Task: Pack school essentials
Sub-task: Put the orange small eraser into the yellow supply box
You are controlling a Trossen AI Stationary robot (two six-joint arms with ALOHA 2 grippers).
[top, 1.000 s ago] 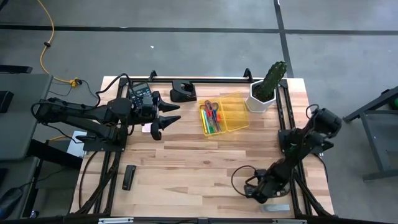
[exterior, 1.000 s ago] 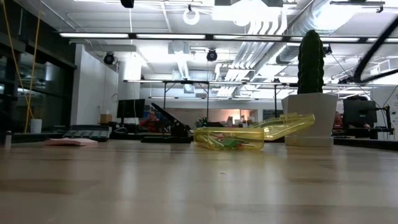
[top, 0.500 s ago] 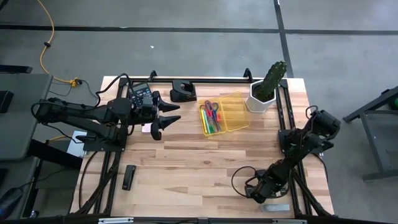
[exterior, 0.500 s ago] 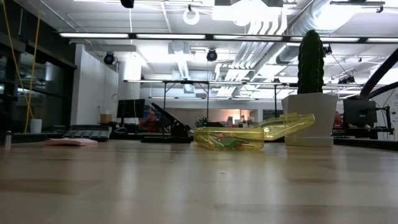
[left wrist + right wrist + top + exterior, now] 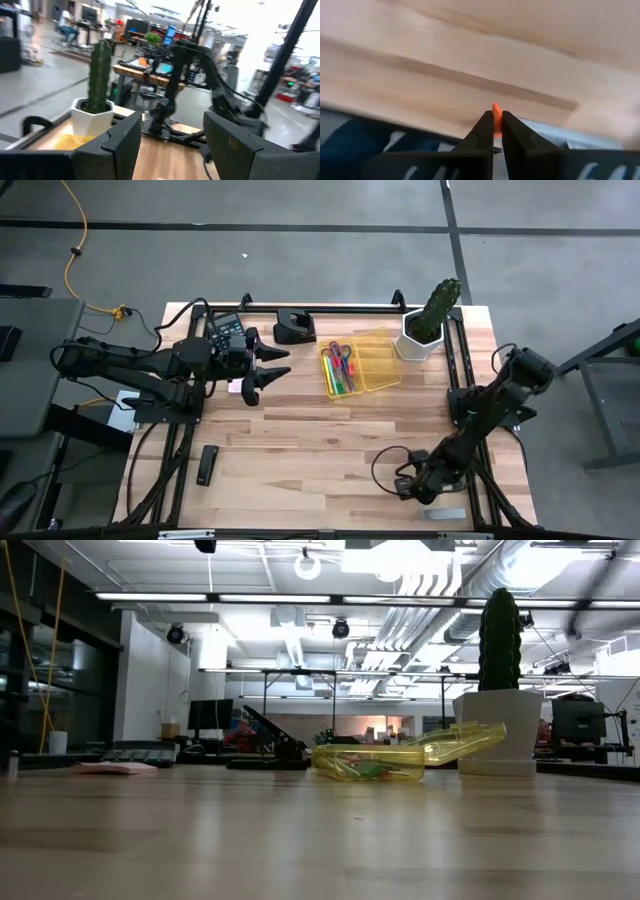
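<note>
Wooden bench | right pincer clenched on orange bit | you carry it to yellow case | left pincer released

Yellow tray holding scissors and pencils beside potted cactus. Left gripper near calculator. Right gripper low at bench front edge.

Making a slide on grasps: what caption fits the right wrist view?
Right gripper shut on a small orange piece, just above the wooden table.
</note>
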